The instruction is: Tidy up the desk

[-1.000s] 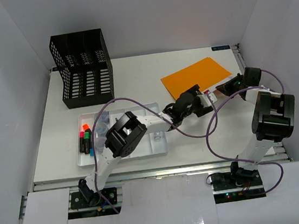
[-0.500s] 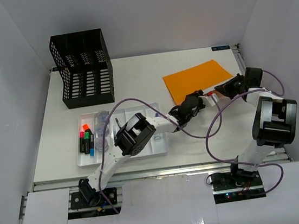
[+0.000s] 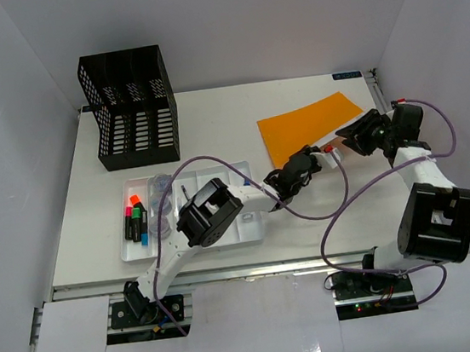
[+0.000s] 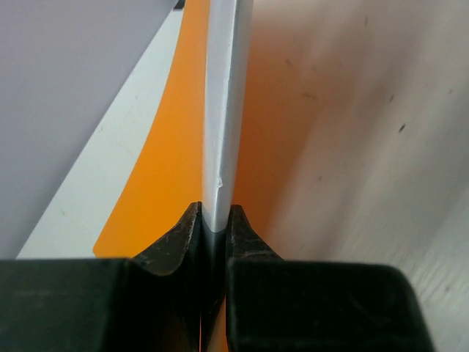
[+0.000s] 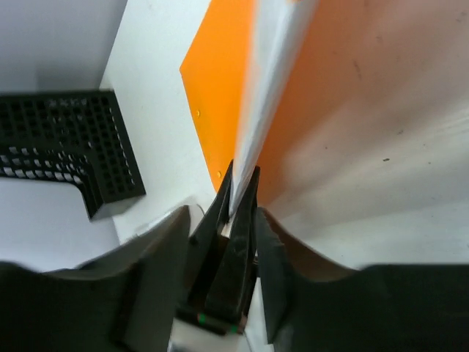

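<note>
1. Top view: the desk (image 3: 211, 119) is the big white tabletop that fills the middle of the picture, and both arms reach over its right half.
2. A black rack (image 3: 130, 107) stands at the far left corner of the desk. A white tray (image 3: 251, 234) lies near the front edge, with coloured markers (image 3: 135, 222) in its left compartment.
3. An orange folder (image 3: 310, 124) lies on the far right part of the desk, with its near edge lifted.
4. The left gripper (image 3: 306, 160) and the right gripper (image 3: 346, 139) face each other at the near edge of the orange folder. The folder's white spine (image 3: 328, 154) is between them.
5. Left wrist view: the left gripper (image 4: 212, 220) is pressed together on the folder's white spine (image 4: 223, 110), which is seen edge-on. Its black fingers (image 4: 176, 242) touch the spine on both sides.
6. Behind the spine is the rest of the orange folder (image 4: 168, 147), and to its left a strip of the desk (image 4: 80, 198).
7. Right wrist view: the right gripper (image 5: 223, 220) has its fingers (image 5: 157, 271) spread apart. Between them is a thin dark piece that I cannot identify, and the blurred white spine of the folder rises from it.
8. The orange folder is over the desk (image 5: 154, 110), and the black rack (image 5: 73, 147) is at the left.
</note>
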Robot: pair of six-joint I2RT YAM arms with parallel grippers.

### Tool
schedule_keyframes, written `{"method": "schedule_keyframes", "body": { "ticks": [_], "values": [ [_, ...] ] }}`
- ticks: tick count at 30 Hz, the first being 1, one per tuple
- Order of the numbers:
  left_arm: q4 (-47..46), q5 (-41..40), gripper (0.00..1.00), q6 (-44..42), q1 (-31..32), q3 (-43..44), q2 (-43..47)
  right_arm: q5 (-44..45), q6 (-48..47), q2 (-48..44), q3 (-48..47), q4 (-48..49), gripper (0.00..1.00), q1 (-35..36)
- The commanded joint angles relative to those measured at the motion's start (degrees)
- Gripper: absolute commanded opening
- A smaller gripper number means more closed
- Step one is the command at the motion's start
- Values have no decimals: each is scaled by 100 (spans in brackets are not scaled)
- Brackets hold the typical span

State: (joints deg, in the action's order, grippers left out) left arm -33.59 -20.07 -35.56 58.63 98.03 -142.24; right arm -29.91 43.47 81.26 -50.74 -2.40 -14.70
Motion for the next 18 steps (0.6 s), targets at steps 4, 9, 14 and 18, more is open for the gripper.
{"method": "schedule_keyframes", "body": {
  "ticks": [4,9,14,18],
  "values": [
    [427,272,0,1800,-600,-872,1838,-1396,-1828,-942,-164,-38,79,-163],
    [353,1262,0,2917,-1190,-1554,2877,-2625,-2808,-1570,-46,114,80,-270],
    [41,2254,0,3677,-1838,-2179,3721,-2684,-3106,-2271,313,141,80,-270],
    [-108,2739,0,3917,-2247,-2540,4370,-2634,-3139,-2650,603,277,80,-270]
  ]
}}
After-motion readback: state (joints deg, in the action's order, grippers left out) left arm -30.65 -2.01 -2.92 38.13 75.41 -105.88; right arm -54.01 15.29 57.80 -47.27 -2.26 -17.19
